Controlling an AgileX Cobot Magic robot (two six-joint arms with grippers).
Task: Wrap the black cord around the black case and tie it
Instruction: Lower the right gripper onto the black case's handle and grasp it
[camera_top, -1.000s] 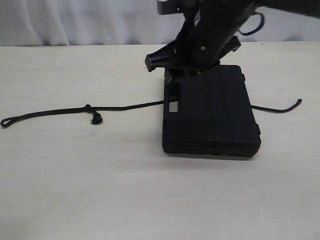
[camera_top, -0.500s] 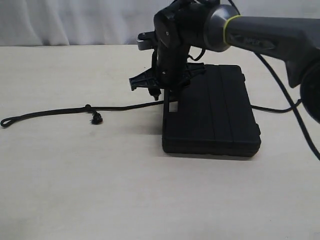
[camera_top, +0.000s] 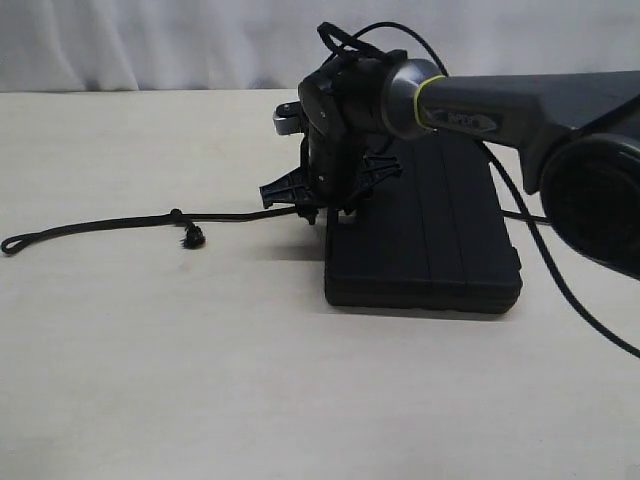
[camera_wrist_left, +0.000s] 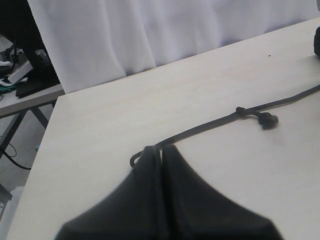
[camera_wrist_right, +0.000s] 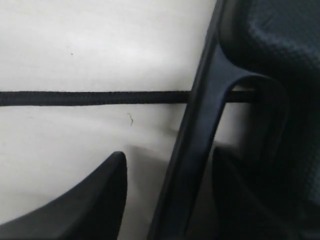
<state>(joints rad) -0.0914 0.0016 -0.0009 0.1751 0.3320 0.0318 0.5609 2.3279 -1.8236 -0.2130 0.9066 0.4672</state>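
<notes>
Here, right gripper splayed, straddling case

The right arm reaches in from the right edge of the exterior view. Its grey-and-black forearm lies nearly level and ends, just past a yellow-green ring, in a wrist bent sharply downward. Glossy black cables loop above the wrist, and one trails down below the forearm. The right tool points down with its jaws spread wide, the finger carriers jutting out to either side; in its own wrist view two dark fingers stand well apart. The left tool appears only in its wrist view, its two dark halves pressed together along their length, tips meeting with no gap.
</notes>
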